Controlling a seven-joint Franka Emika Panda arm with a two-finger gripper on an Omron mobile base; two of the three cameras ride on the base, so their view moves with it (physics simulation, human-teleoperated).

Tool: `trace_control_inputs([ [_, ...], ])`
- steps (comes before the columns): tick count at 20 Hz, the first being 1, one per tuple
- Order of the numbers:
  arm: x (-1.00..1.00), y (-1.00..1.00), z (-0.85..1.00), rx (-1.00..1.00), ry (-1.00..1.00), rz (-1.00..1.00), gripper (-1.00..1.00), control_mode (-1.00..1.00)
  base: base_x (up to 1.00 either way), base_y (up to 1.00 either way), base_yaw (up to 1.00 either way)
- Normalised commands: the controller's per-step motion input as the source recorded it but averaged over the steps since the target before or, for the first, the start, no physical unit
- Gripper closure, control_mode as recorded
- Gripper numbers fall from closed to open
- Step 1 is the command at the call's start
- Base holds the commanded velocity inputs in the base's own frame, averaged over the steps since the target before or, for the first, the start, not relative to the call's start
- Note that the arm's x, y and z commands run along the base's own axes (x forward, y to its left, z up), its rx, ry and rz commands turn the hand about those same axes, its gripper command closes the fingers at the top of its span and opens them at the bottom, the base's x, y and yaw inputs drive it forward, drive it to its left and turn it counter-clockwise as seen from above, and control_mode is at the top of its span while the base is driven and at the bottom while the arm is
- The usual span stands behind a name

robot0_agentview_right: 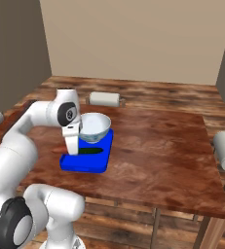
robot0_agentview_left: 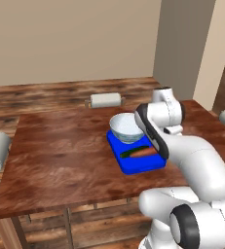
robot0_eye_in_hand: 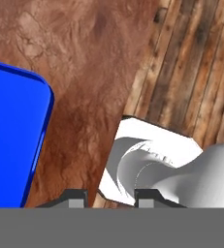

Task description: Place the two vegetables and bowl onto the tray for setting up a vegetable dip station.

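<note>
Bowl [robot0_agentview_left: 125,127], carrot [robot0_agentview_left: 144,152] and cucumber [robot0_agentview_left: 133,151] sit on the tray [robot0_agentview_left: 138,167]; my tool [robot0_eye_in_hand: 111,196] looks part-open, gripping nothing. Withdrawing carelessly, I could clip the bowl.

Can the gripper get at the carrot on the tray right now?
Probably yes: the carrot lies exposed on the tray beside the cucumber, nothing over it; the bowl sits at the far end.

no readable text, labels, brands, numbers or signs on anything
</note>
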Motion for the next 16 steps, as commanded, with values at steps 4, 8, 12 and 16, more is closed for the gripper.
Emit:
trace_control_inputs([
  [4,0.0,-0.1,-0.12,-0.03,0.0,0.0,1.0,-1.0,0.0,0.0,0.0],
  [8,0.0,-0.16,-0.12,-0.02,0.0,0.0,1.0,-1.0,0.0,0.0,0.0],
  [12,0.01,-0.19,-0.12,0.0,0.0,0.0,1.0,-1.0,0.0,0.0,0.0],
  [16,0.07,-0.13,-0.11,0.0,0.0,0.0,1.0,-1.0,0.0,0.0,0.0],
])
